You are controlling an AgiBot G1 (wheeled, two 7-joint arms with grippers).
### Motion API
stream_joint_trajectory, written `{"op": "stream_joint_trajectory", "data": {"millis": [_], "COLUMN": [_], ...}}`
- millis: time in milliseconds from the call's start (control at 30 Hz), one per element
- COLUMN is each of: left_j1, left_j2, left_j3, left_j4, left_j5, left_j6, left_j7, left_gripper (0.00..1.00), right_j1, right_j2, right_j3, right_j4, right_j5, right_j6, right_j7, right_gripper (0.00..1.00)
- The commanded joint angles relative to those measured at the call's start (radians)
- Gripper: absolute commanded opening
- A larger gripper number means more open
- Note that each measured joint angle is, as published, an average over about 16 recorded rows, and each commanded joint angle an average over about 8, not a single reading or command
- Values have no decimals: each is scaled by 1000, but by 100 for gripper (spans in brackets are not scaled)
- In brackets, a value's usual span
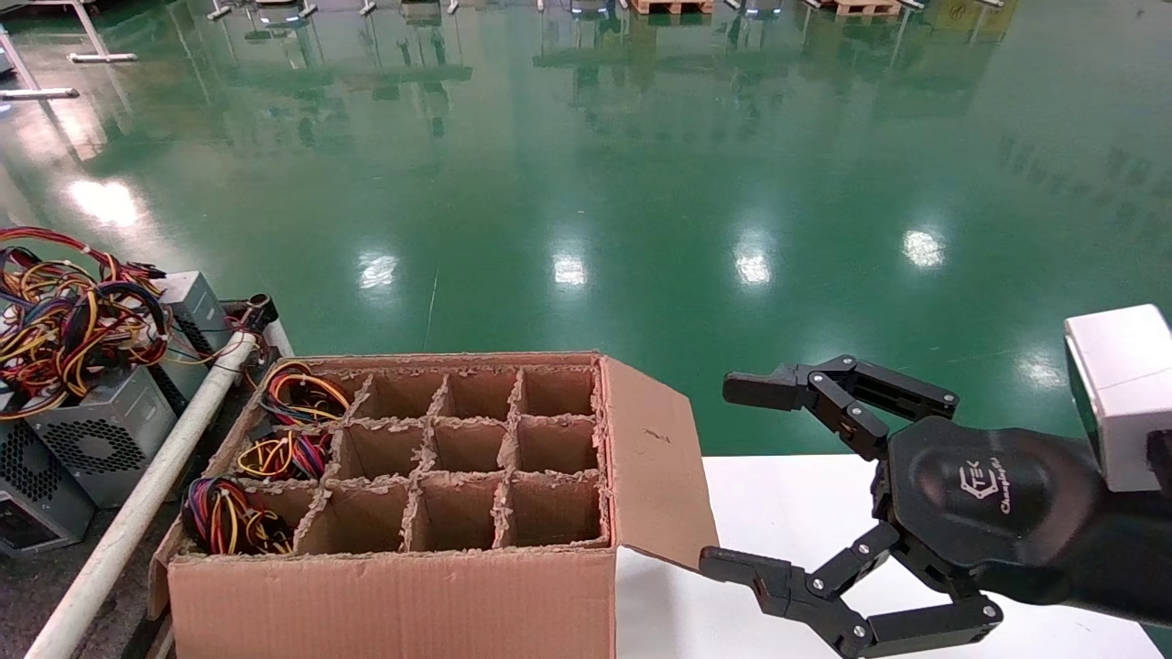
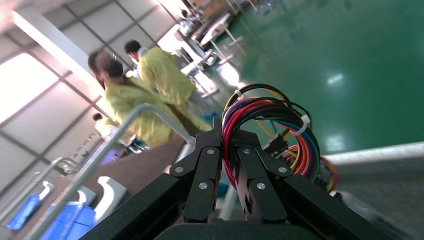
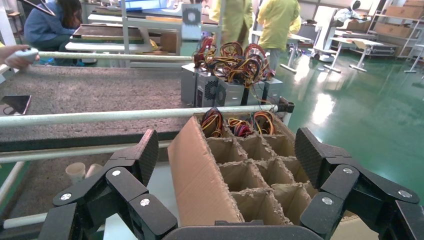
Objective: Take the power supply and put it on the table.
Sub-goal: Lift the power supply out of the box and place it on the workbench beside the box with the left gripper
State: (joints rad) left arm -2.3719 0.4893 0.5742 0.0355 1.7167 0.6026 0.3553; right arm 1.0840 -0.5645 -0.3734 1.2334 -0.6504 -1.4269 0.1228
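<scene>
In the left wrist view my left gripper [image 2: 227, 137] is shut on the red, purple and black wire bundle [image 2: 280, 125] of a power supply; its grey body is hidden below the fingers. The left arm does not show in the head view. A cardboard box [image 1: 394, 586] with divider cells holds three more wire bundles [image 1: 284, 455] in its left column. My right gripper [image 1: 737, 476] hangs open over the white table [image 1: 797, 503], just right of the box flap [image 1: 655, 458], with nothing between its fingers. The right wrist view looks across the box cells [image 3: 250, 170] between the open fingers [image 3: 145, 155].
Several grey power supplies [image 1: 101, 430] with tangled wires [image 1: 64, 320] stand on the brown table left of the box, behind a white rail [image 1: 156, 485]. They also show past the box [image 3: 220, 90]. People in yellow coats [image 2: 150, 95] stand in the background. Green floor lies beyond.
</scene>
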Motion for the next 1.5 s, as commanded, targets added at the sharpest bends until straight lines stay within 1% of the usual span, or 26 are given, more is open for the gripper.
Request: {"op": "stream_joint_trajectory", "data": {"millis": [33,700,1500], "left_j1": [16,199,345], "left_j2": [-4,37,111], "left_j3": [2,13,-17], "left_j4": [10,30,-3], "left_j5": [3,28,-9], "left_j6": [5,55,47], "left_j7": [-1,-60,-123], "left_gripper": [0,0,0], "right_j1": [0,0,0], "right_j2": [0,0,0], "right_j3": [0,0,0], "right_j4": [0,0,0], "right_j5": [0,0,0], "right_j6": [0,0,0], "right_j7": [0,0,0], "right_gripper": [100,100,100]}}
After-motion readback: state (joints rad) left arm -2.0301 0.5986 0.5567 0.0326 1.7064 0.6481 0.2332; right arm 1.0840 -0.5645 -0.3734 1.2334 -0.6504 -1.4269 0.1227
